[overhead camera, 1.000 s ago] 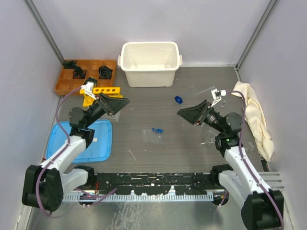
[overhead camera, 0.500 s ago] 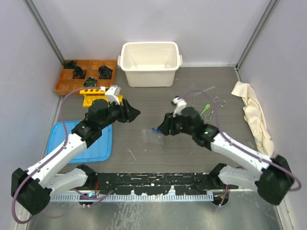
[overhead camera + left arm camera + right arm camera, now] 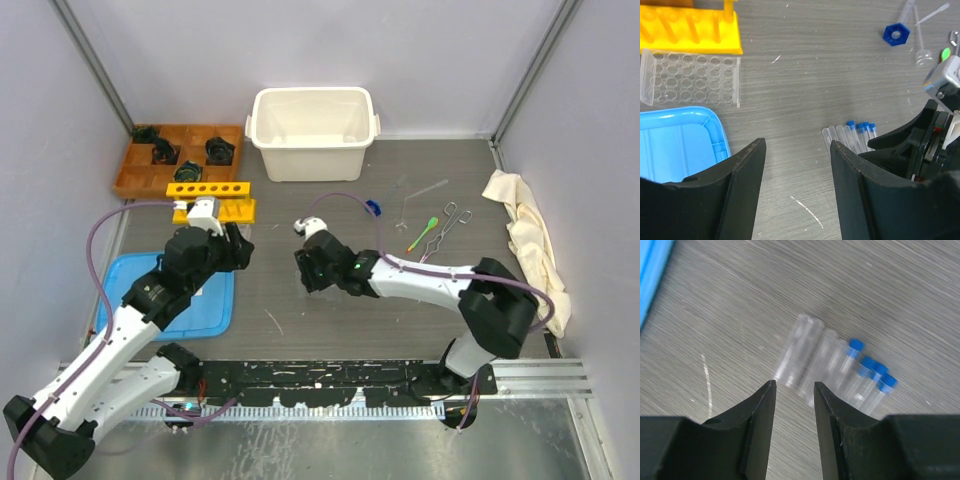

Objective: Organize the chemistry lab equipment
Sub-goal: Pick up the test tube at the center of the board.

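Several small clear glass tubes (image 3: pixel 840 367), some with blue caps, lie side by side on the grey table. They lie just beyond the tips of my right gripper (image 3: pixel 794 386), which is open with a narrow, empty gap. In the top view that gripper (image 3: pixel 303 270) covers them. The left wrist view shows the same tubes (image 3: pixel 850 137) to the right of my left gripper (image 3: pixel 797 145), which is open over bare table. From above, the left gripper (image 3: pixel 240 250) hangs near the blue tray's right edge. The yellow tube rack (image 3: pixel 210 190) stands behind it. Forceps (image 3: pixel 445 225) and a green spoon (image 3: pixel 425 228) lie at the right.
A white bin (image 3: pixel 313 130) stands at the back, an orange tray (image 3: pixel 175 155) of black parts at the back left. A blue tray (image 3: pixel 190 295) lies at the front left, a clear holed rack (image 3: pixel 690 77) beside the yellow one. A clear measuring cylinder with a blue base (image 3: pixel 373 208) and a cream cloth (image 3: pixel 530 240) are on the right.
My right arm has reached further left over the tubes and its jaws have narrowed. My left arm has drawn back towards the blue tray.
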